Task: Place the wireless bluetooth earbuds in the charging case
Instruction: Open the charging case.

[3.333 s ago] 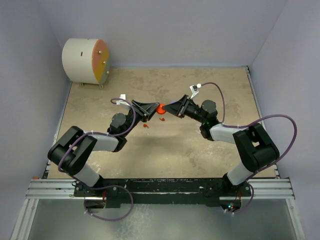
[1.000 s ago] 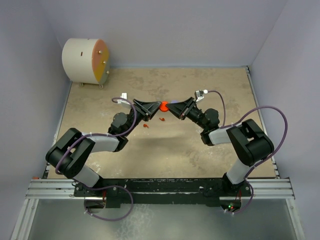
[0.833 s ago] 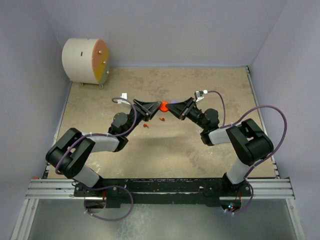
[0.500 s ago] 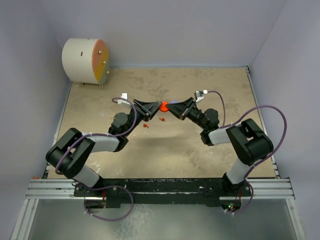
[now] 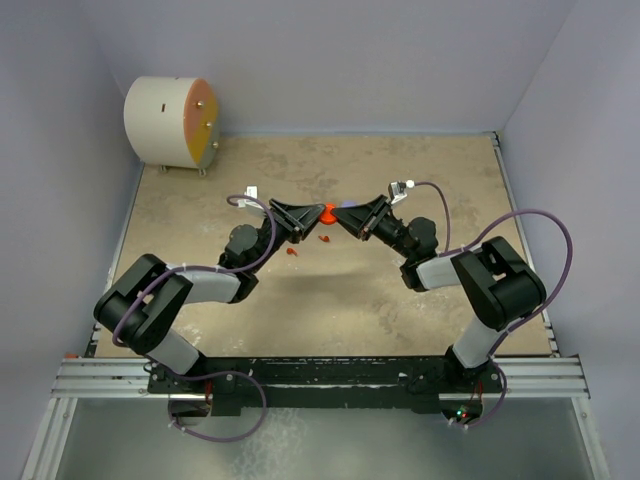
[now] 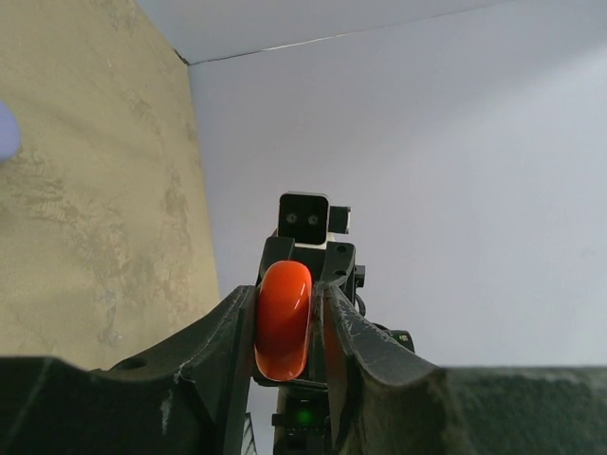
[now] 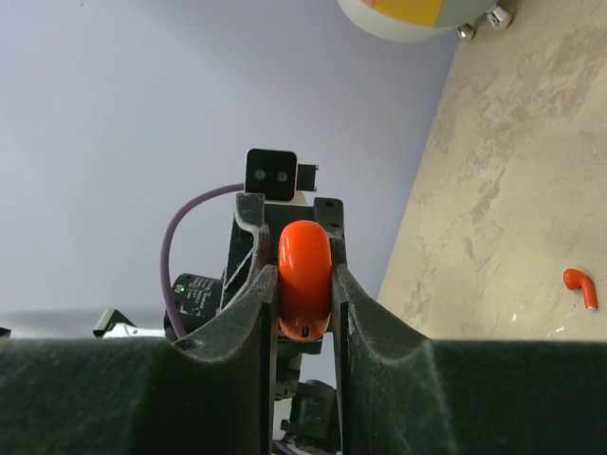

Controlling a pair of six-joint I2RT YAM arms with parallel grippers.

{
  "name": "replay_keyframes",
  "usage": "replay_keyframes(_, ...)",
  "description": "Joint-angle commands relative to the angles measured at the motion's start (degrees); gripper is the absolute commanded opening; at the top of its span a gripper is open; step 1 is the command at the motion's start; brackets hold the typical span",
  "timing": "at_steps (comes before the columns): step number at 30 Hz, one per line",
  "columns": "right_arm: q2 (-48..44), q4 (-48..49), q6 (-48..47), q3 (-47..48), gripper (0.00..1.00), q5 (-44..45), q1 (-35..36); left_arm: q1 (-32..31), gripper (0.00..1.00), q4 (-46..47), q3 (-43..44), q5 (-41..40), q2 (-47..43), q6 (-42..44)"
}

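The red charging case point(image 5: 327, 212) hangs in the air over the middle of the table, pinched from the right side. My left gripper point(image 5: 312, 216) is closing on its left end and my right gripper point(image 5: 341, 214) is shut on its right end. In the left wrist view the case point(image 6: 283, 320) stands on edge between my fingers point(image 6: 228, 327), with the other gripper behind it. The right wrist view shows the same case point(image 7: 303, 280) clamped between both pads. Two red earbuds point(image 5: 323, 238) point(image 5: 292, 252) lie on the table below; one earbud point(image 7: 580, 287) shows in the right wrist view.
A white cylinder with an orange face point(image 5: 170, 122) stands at the back left corner. A lavender blur point(image 6: 5, 128) sits at the left edge of the left wrist view; I cannot tell what it is. Walls close the table at the back and both sides.
Since the earliest frame the right arm has folded inward and the case has risen slightly. Over the last second nothing visibly moves.
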Motion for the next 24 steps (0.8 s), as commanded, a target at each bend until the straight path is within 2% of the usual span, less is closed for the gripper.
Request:
replay_keyframes(1, -0.04, 2.89, -0.31, 1.45, 0.0, 0.2, 0.39, -0.63, 0.31, 3.84, 2.24, 0.88, -0.11, 0.38)
replay_keyframes(9, -0.13, 3.25, -0.24, 1.24, 0.0, 0.3, 0.39, -0.69, 0.25, 3.57, 2.07, 0.6, -0.28, 0.39)
replay_keyframes(11, -0.22, 3.34, -0.23, 1.17, 0.0, 0.32, 0.39, -0.71, 0.19, 3.62, 2.06, 0.5, -0.36, 0.36)
replay_keyframes(14, -0.22, 3.4, -0.22, 1.19, 0.01, 0.33, 0.39, -0.71, 0.02, 3.61, 2.02, 0.49, -0.47, 0.36)
replay_keyframes(15, -0.26, 3.64, -0.27, 1.21, 0.07, 0.32, 0.39, -0.71, 0.0, 3.57, 2.1, 0.45, -0.51, 0.41)
replay_keyframes(16, -0.3, 3.59, -0.53, 1.4, 0.19, 0.17, 0.39, -0.67, 0.0, 3.49, 2.03, 0.37, -0.58, 0.46)
replay_keyframes(19, -0.58, 1.52, -1.65, 2.03, 0.65, -2.1, 0.34, -0.72, 0.0, 2.75, 2.15, 0.32, -1.17, 0.83)
replay_keyframes(20, -1.1, 1.61, -1.72, 2.02, 0.75, -2.22, 0.2, -0.66, 0.0, 2.21, 2.2, 0.32, -1.54, 1.09)
replay_keyframes(22, -2.57, -0.57, -3.71, 2.51, 0.89, -2.23, -0.13, -0.63, 0.0, 0.54, 2.24, -0.04, -2.55, 2.01)
replay_keyframes(24, -4.68, -5.23, -7.65, 3.63, 0.97, -1.86, -0.3, -0.63, 0.0, -1.82, 2.44, -0.43, -3.7, 3.26)
